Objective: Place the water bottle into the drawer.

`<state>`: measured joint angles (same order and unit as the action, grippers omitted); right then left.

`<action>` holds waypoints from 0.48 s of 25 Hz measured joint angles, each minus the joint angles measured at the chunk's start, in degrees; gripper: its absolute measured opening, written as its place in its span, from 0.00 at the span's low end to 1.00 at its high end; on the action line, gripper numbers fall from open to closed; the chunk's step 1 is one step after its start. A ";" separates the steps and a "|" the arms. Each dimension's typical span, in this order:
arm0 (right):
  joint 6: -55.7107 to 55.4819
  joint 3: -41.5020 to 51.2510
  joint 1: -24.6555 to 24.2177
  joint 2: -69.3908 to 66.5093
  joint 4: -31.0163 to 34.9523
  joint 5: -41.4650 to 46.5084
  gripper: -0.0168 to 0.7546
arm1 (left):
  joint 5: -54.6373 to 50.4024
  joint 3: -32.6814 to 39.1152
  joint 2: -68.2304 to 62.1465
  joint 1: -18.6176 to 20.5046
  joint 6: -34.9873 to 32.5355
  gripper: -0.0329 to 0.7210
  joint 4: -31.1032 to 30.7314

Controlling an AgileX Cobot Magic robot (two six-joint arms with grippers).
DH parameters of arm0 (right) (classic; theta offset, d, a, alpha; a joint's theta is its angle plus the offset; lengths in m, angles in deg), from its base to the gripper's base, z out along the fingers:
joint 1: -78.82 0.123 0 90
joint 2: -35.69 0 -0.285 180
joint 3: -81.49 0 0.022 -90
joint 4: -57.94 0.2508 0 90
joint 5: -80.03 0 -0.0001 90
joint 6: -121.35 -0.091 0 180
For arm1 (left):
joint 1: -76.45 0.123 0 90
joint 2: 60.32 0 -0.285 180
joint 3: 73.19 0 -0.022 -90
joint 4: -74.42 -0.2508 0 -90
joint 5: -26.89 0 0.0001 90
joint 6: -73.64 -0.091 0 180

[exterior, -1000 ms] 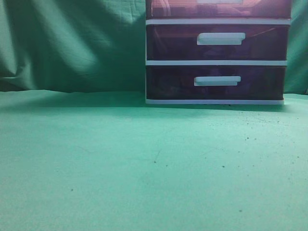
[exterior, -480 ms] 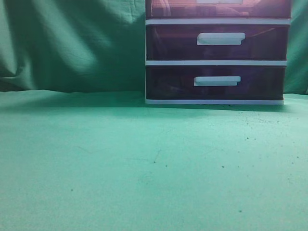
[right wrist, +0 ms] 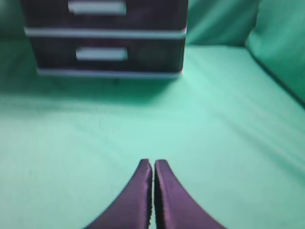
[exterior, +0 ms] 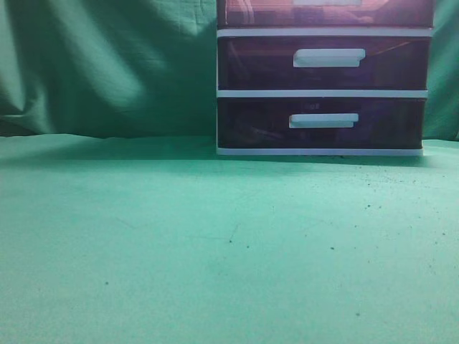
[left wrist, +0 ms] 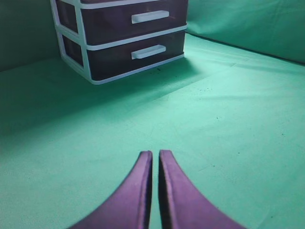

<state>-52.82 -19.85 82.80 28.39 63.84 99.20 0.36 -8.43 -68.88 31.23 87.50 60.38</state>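
Green-draped counter (exterior: pixel 215 251) fronting the drawer unit (exterior: pixel 323 79). Top drawer (exterior: pixel 323 13) appears closed; bottle unseen. Left pincer (left wrist: pixel 156 157) and right pincer (right wrist: pixel 153 164) together, empty, well short of unit. Likely next: locate bottle, open drawer.

Exterior camera faces the drawer unit (exterior: pixel 323 79) low along the table; both wrist cameras share it from farther back.

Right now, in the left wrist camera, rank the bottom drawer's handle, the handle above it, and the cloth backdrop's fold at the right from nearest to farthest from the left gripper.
1. Bottom drawer's handle, ahead of the shut left gripper, low on the unit.
2. Handle above it, on the next drawer up.
3. Backdrop fold, far right, running back behind the unit.
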 joint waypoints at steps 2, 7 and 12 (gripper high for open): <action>-0.61 0.00 0.00 0.00 -0.82 2.23 0.02 | 0.00 0.00 0.00 0.00 0.00 0.04 0.00; -4.58 0.11 -0.13 0.00 -1.13 3.19 0.02 | 0.00 0.00 0.00 0.00 0.00 0.04 0.00; -4.81 0.11 -0.17 0.00 -1.22 3.19 0.02 | 0.00 0.00 0.00 0.00 0.00 0.04 0.00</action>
<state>-57.62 -19.74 82.63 28.39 62.62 102.38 0.36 -8.43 -68.88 31.23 87.50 60.38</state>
